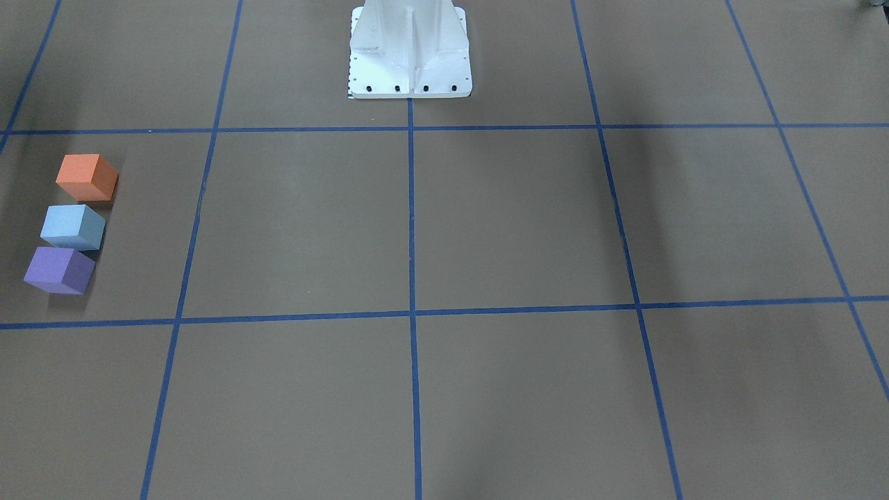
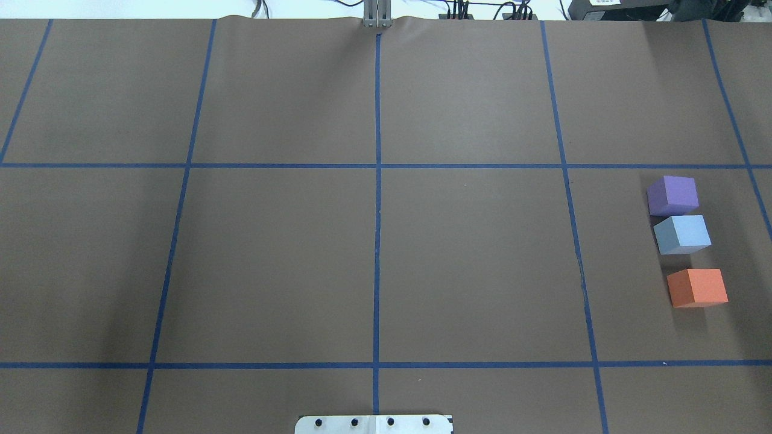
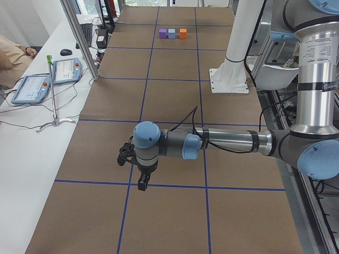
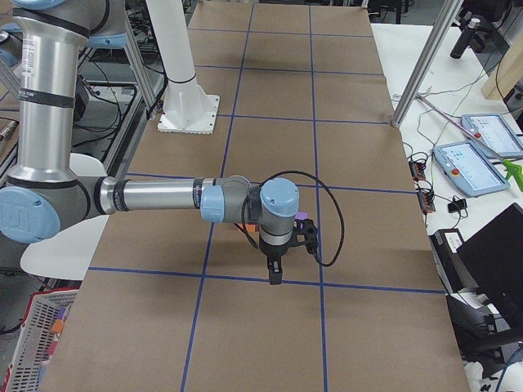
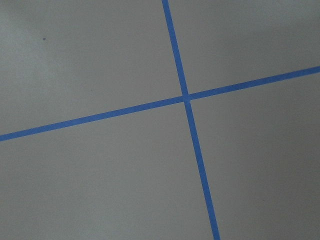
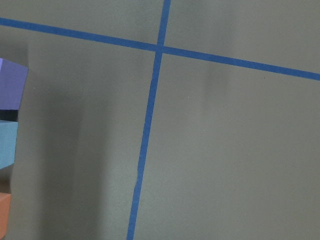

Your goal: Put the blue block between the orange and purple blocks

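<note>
The blue block (image 2: 682, 234) sits on the brown table between the purple block (image 2: 672, 195) and the orange block (image 2: 698, 287), close against the purple one with a small gap to the orange. The row also shows in the front view: orange (image 1: 87, 177), blue (image 1: 73, 227), purple (image 1: 60, 270). The right wrist view catches their edges at its left border, with the blue block (image 6: 7, 145) in the middle. My right gripper (image 4: 274, 278) hangs above the table near the blocks. My left gripper (image 3: 142, 182) hangs over the table's other end. I cannot tell whether either is open or shut.
Blue tape lines (image 2: 377, 181) divide the table into squares. The white robot base (image 1: 410, 52) stands at the table's middle edge. Tablets and cables (image 3: 53, 74) lie on the white bench beside the table, next to a metal post (image 3: 79, 37).
</note>
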You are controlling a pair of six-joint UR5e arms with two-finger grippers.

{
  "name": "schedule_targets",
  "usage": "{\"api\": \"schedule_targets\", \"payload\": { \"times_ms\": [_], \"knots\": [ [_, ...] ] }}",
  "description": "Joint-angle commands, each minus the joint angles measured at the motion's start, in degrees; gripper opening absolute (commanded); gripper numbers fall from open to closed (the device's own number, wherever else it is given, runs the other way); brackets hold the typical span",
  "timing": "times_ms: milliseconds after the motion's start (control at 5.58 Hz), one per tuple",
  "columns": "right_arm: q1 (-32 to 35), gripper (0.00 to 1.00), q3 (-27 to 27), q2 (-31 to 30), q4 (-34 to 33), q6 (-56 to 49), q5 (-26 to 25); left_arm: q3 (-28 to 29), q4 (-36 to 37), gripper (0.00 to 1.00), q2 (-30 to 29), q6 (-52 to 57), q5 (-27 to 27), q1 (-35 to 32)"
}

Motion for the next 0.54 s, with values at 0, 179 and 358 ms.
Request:
{"api": "schedule_targets", "payload": {
  "times_ms": [0,179,358],
  "knots": [
    [0.0,1.0,-0.1,0.0,0.6,0.0,-0.1,-0.1,-0.1,1.0,0.0,-0.1,0.0,0.0],
    [-0.1,1.0,-0.2,0.0,0.6,0.0,-0.1,0.0,-0.1,1.0,-0.1,-0.1,0.0,0.0],
    [-0.1,1.0,-0.2,0.0,1.0,0.0,-0.1,-0.1,-0.1,1.0,-0.1,-0.1,0.0,0.1]
  ]
}}
